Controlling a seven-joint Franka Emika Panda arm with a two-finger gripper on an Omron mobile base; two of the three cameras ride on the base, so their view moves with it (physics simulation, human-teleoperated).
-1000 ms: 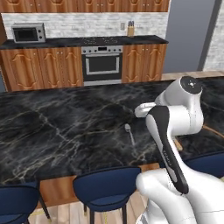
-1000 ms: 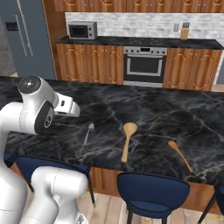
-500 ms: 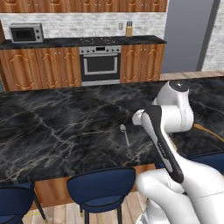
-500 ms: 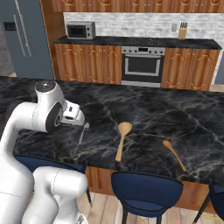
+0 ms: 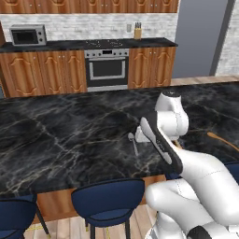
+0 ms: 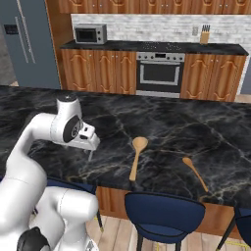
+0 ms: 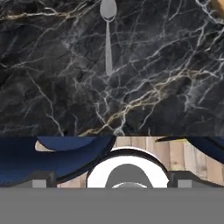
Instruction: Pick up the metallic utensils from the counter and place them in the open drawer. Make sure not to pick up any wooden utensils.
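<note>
Black marble with gold and white veins makes up the counter [image 5: 70,135], which runs across both base views with blue stools [image 5: 109,198] tucked under its near edge. At the far left of the back wall in the left base view a microwave [image 5: 28,35] sits on the narrower worktop, then wooden cabinets, then an oven [image 5: 106,69] in the middle, and a knife block [image 5: 137,31] further right. On the marble, the silver metal spoon [image 5: 133,143] lies flat near the front edge, bowl away from the robot and handle toward it, just left of the gripper [image 5: 143,134], which hangs above the slab close beside it. From the hand camera the same spoon lies straight along the counter, bowl at the top, with nothing else touching it. The gripper's jaws stand fully apart and hold nothing. To the right of the arm in the right base view lies the long wooden spoon [image 6: 137,156] with its round bowl pointing away, and further right the slimmer wooden spoon [image 6: 194,172] lies at a slant, both well apart from the metal one.
</note>
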